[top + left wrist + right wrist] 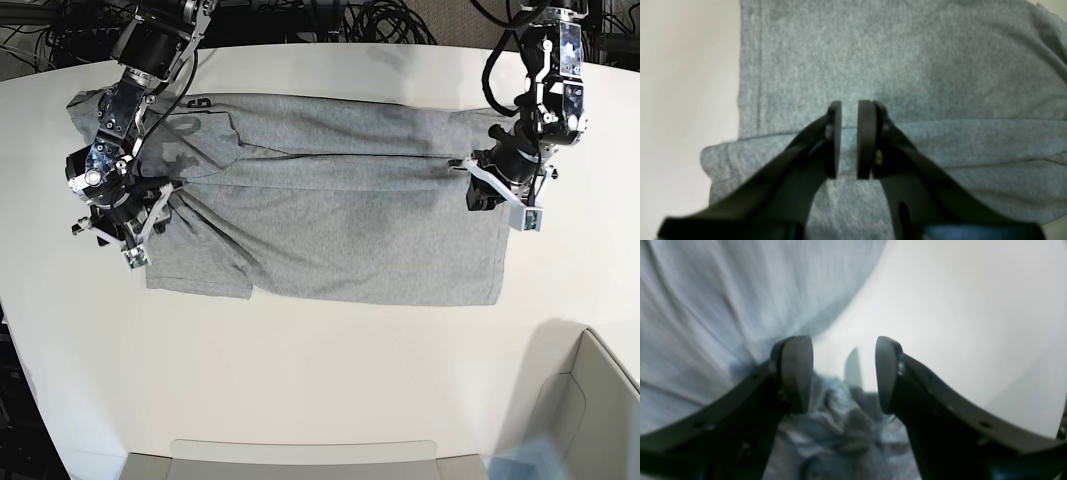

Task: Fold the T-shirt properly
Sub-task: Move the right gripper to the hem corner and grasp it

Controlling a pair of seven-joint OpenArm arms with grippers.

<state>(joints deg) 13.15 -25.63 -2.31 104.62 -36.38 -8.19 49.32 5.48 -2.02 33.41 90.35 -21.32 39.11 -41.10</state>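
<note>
Across the middle of the white counter (pixel 320 400) the grey T-shirt (pixel 330 220) is lying spread out flat, plain side showing, its long edges running from one arm to the other and a lengthwise fold line crossing its upper half. At the T-shirt's hem end, the left gripper (pixel 483 180) is hanging just over the fold line; in the left wrist view the left gripper (pixel 849 140) is showing its two dark pads with a narrow slit between them, a doubled ridge of T-shirt (pixel 907 66) crossing behind and beneath them, though whether cloth is actually pinched in that slit I cannot tell. At the T-shirt's opposite end, where a sleeve is bunching and the cloth is wrinkling, the right gripper (pixel 125 225) is moving fast, well above the edge of the cloth. In the right wrist view the right gripper (pixel 844 373) is showing its pads well apart, a wide gap between them; crumpled T-shirt (pixel 690 306) is lying beneath and behind the pads, with the pale counter (pixel 973 323) showing through the gap, and nothing is being gripped. That view is blurred, so finer detail of the folds is not readable.
</note>
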